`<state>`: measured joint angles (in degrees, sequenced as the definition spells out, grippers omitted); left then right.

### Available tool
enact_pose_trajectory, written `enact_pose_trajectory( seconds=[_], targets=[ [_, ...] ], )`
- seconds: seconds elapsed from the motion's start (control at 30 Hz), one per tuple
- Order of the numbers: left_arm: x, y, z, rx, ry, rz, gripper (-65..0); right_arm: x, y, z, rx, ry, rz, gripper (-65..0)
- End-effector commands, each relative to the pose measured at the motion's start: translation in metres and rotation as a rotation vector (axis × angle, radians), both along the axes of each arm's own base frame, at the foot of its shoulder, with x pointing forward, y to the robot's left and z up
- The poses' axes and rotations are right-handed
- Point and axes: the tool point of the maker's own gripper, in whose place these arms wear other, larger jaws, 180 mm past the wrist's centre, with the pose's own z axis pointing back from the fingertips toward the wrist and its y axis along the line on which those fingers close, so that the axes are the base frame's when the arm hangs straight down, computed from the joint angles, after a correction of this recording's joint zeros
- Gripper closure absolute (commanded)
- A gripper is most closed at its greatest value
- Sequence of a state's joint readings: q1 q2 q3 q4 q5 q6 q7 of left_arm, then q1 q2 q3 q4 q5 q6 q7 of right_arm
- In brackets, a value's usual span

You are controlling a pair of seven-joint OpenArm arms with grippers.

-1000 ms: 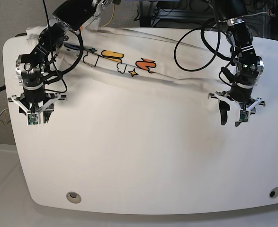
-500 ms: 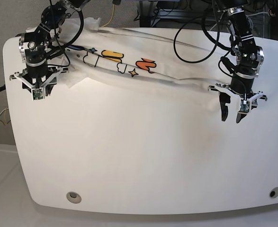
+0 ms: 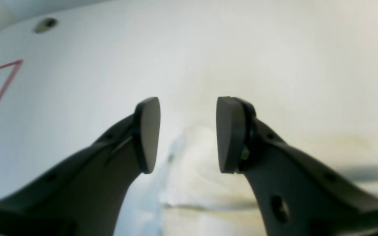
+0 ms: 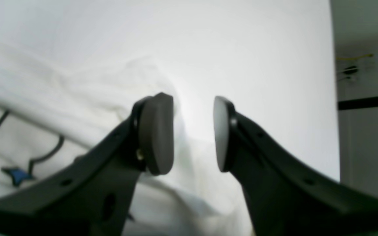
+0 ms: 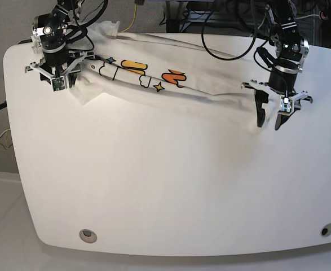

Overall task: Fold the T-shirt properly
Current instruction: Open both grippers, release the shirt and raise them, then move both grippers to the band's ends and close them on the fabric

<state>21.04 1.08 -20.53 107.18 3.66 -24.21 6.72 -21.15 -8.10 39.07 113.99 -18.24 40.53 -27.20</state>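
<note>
White shirt (image 5: 171, 84) bunched into a long creased band across the far side of the white worktop (image 5: 171, 192), orange, yellow and blue prints showing, left gripper (image 5: 268, 118) and right gripper (image 5: 57, 84) at its ends, jaws parted, holding nothing.

T-shirt (image 5: 171, 84) lies stretched across the far side of the white surface (image 5: 171, 186); left hand (image 5: 268, 119) hovers open at its right end, right hand (image 5: 56, 84) over its left.

White table (image 5: 171, 192) under crumpled T-shirt (image 5: 171, 84) along far edge
</note>
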Motion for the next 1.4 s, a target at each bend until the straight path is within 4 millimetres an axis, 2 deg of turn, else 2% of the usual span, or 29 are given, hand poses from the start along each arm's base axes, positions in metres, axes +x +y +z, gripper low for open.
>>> enact_pose_trajectory(
  seconds=[0.0, 0.37, 0.67, 0.9, 1.1, 1.37],
  targets=[
    [-0.003, 0.000, 0.016, -0.001, -0.071, -0.003, -26.6, -0.001, -0.004, 0.011, -0.025, -0.029, 0.000, -22.7],
    [-0.032, -0.010, 0.006, -0.054, -0.080, 0.005, -26.6, -0.025, -0.005, 0.001, -0.032, 0.032, 0.001, -22.7],
    [-0.040, -0.012, 0.011, -0.046, -0.084, -0.001, -26.6, -0.036, -0.018, 0.001, -0.052, 0.049, -0.032, -22.7],
    [-0.043, -0.010, 0.009, -0.042, -0.073, 0.003, -26.6, -0.046, -0.036, 0.004, -0.080, 0.058, -0.084, -22.7],
    [-0.054, -0.009, 0.001, -0.041, -0.041, 0.004, -26.6, -0.058, -0.047, 0.004, -0.094, 0.074, -0.121, -22.7],
    [-0.061, -0.009, -0.005, -0.043, -0.015, 0.006, -26.6, -0.073, -0.045, -0.004, -0.087, 0.120, -0.116, -22.7]
  ],
)
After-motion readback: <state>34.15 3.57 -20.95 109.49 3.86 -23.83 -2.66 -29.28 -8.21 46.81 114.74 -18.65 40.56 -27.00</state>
